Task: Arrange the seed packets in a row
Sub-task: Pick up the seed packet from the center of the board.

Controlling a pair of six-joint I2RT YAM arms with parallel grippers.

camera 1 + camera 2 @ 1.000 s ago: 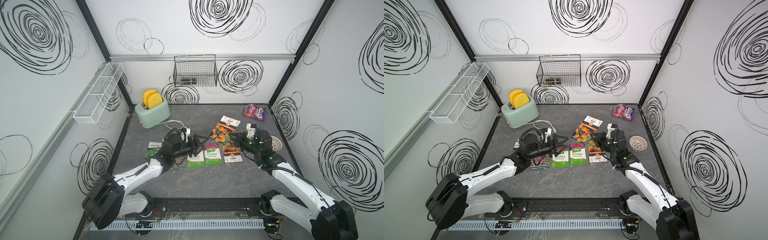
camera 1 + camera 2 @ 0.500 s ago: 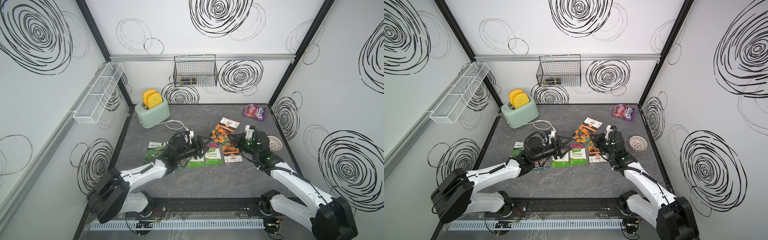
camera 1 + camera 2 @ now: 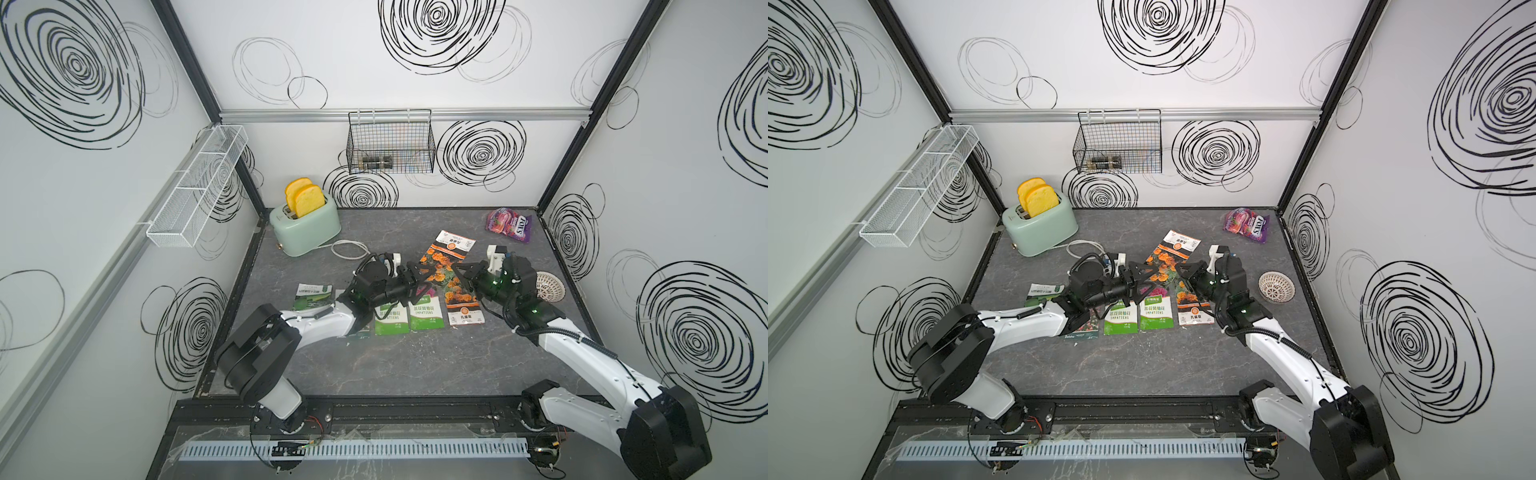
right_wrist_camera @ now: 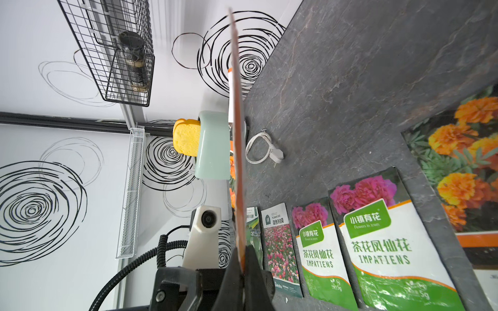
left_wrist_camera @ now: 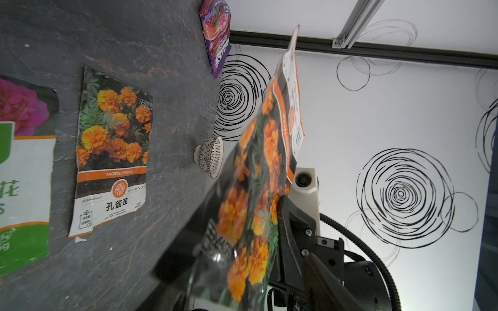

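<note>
My right gripper is shut on the bottom edge of an orange marigold seed packet, which it holds up off the table, edge-on to its camera. That packet hangs between the two arms in both top views. My left gripper is open, its fingers standing either side of the packet's lower part. On the table lie, in a row, a dark green packet, a pink flower-field packet, two Impatiens packets and a second marigold packet.
A mint toaster with its white cable stands at the back left. The purple candy bag lies at the back right, and a patterned bowl sits near the right wall. A wire basket hangs on the back wall.
My left gripper has moved right, up to the held marigold packet, and its jaws have narrowed. The right gripper has shifted left with the packet.
</note>
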